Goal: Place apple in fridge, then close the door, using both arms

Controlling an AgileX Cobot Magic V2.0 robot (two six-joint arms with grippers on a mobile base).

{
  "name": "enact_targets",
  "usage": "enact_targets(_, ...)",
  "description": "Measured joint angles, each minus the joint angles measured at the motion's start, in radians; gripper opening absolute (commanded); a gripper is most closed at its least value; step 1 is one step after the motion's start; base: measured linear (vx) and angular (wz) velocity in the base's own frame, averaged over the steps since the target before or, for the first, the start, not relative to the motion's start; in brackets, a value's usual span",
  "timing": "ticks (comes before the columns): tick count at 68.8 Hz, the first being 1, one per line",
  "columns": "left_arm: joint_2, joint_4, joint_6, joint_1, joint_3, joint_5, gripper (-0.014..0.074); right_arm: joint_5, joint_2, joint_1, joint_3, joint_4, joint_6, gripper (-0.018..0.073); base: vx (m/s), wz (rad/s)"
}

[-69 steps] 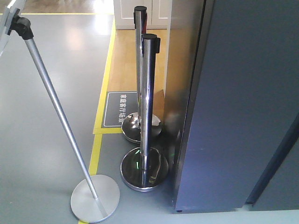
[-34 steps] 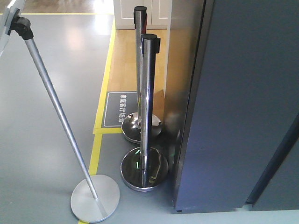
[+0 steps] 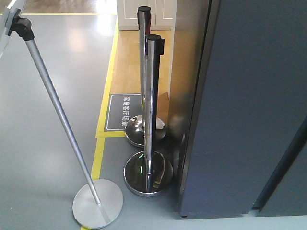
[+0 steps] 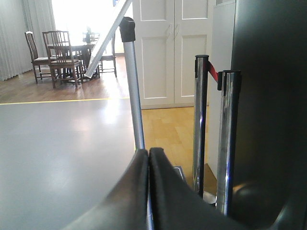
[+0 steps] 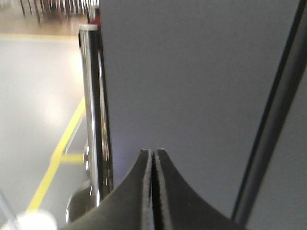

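Observation:
The apple is out of view in all three views. A tall dark grey panel of the fridge (image 3: 249, 105) fills the right of the front view, and it also shows behind my right gripper as the same panel (image 5: 192, 72). Its white interior is hidden, and I cannot tell which panel is the door. My left gripper (image 4: 149, 149) is shut with nothing between its black fingers, pointing roughly level towards the posts. My right gripper (image 5: 153, 151) is shut and empty too, close in front of the grey panel.
Two chrome barrier posts (image 3: 152, 96) stand on round bases right beside the fridge's left edge. A slanted silver pole stand (image 3: 57, 110) leans at the left on a disc base (image 3: 97, 203). Yellow floor tape (image 3: 98, 153) borders the grey floor. White cabinet doors (image 4: 172, 48) stand further back.

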Motion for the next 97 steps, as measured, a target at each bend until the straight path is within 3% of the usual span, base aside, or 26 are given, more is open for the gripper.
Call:
enact_targets(12,0.000,0.000,0.000,0.000,0.000,0.000,-0.0006,-0.254,-0.067,-0.025,0.172,0.006,0.001,-0.0003,0.00,0.00)
enact_targets(20,0.000,0.000,0.000,0.000,0.000,0.000,-0.0006,-0.331,-0.092,-0.030,0.234,0.048,0.001,-0.0003,0.00,0.00)
enact_targets(31,0.000,0.000,0.000,0.000,0.000,-0.006,-0.0006,-0.334,-0.097,-0.035,0.239,0.087,0.001,-0.0003,0.00,0.00)
enact_targets(97,0.000,0.000,0.000,0.000,0.000,-0.007,-0.0006,-0.328,-0.097,-0.041,0.240,0.091,0.001,-0.0003,0.00,0.00)
